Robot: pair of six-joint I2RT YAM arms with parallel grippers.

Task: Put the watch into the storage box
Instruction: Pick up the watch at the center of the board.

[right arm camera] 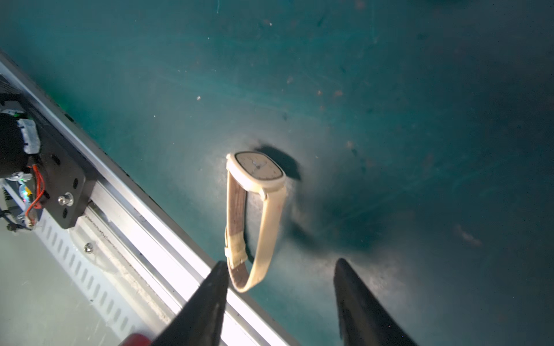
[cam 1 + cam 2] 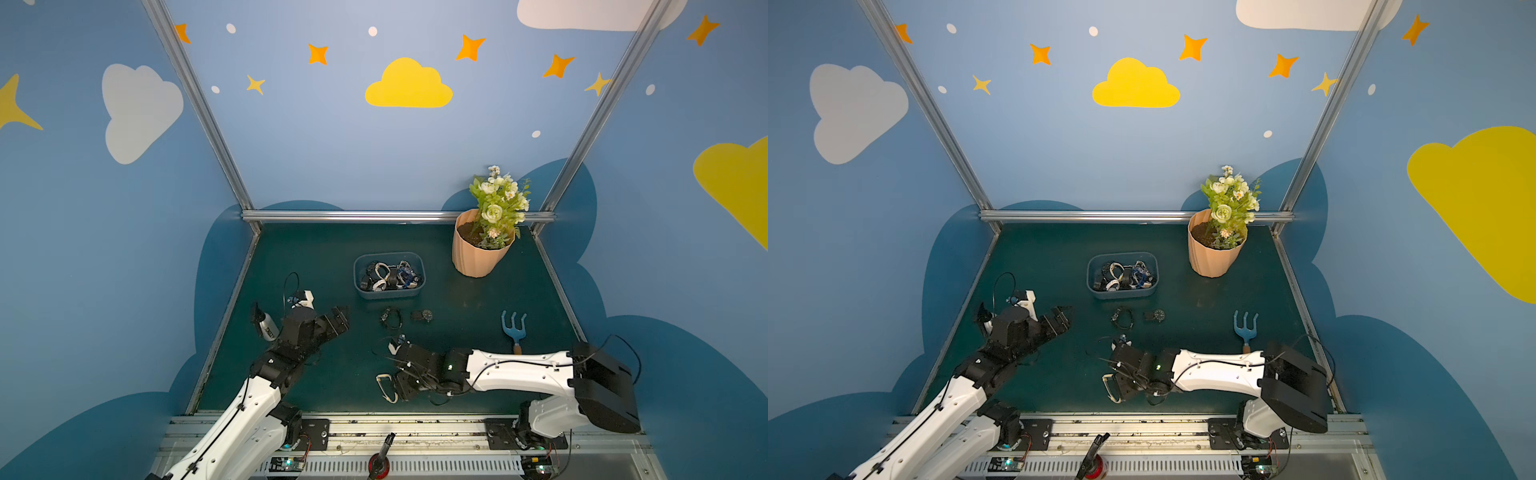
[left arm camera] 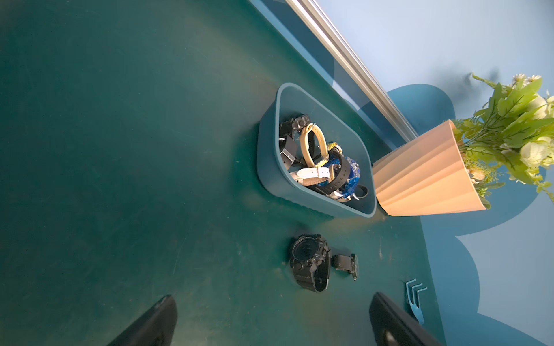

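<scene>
A cream watch (image 1: 257,173) with a looped strap lies on the green mat near the front rail, seen in both top views (image 2: 386,388) (image 2: 1109,388). My right gripper (image 1: 280,262) is low over it, jaws apart. The strap's loop end sits between them, close against one fingertip (image 1: 220,269). The blue-grey storage box (image 2: 388,293) (image 3: 269,167) stands mid-table with several watches inside. Two black watches (image 2: 391,318) (image 2: 423,316) lie just in front of the box. My left gripper (image 2: 340,320) (image 3: 272,299) hovers to the left of them, open and holding nothing.
A ribbed peach flowerpot (image 2: 478,253) with flowers stands at the back right. A blue hand rake (image 2: 514,328) lies on the right. A white bottle (image 2: 268,326) stands at the mat's left edge behind my left arm. The metal rail (image 2: 374,428) runs along the front.
</scene>
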